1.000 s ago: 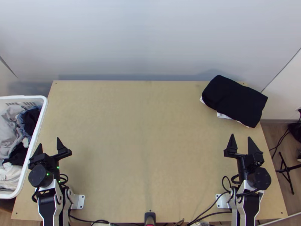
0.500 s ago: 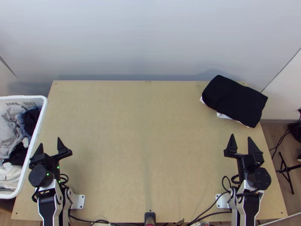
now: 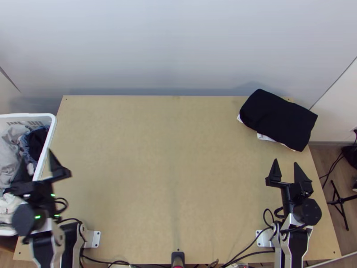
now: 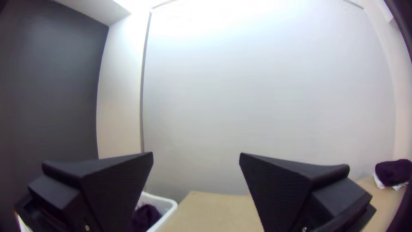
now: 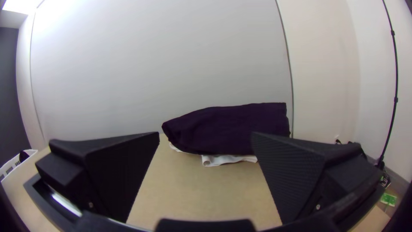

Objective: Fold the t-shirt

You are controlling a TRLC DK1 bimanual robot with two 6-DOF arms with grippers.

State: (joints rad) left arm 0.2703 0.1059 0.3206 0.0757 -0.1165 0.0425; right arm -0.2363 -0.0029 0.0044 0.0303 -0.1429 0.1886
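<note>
My left gripper (image 3: 37, 163) stands open with nothing between its fingers, over the near part of the laundry basket's right rim; in the left wrist view the gripper (image 4: 196, 155) has its two fingers wide apart. A heap of mixed clothes (image 3: 10, 149) lies in the white basket (image 3: 50, 129); no single t-shirt can be told apart there. My right gripper (image 3: 288, 166) is open and empty above the table's right side, nearer than a folded stack; the right wrist view shows this gripper (image 5: 206, 134) with spread fingers.
On the far right corner of the table (image 3: 169, 156) lies a folded black cloth (image 3: 279, 118) over white cloth (image 3: 264, 137). Cables (image 3: 250, 244) run along the near edge. A black stand (image 3: 340, 203) is on the floor at right.
My left gripper has moved left and slightly up the picture, from the table's left edge to the basket's rim. The right arm and the folded stack have stayed still.
</note>
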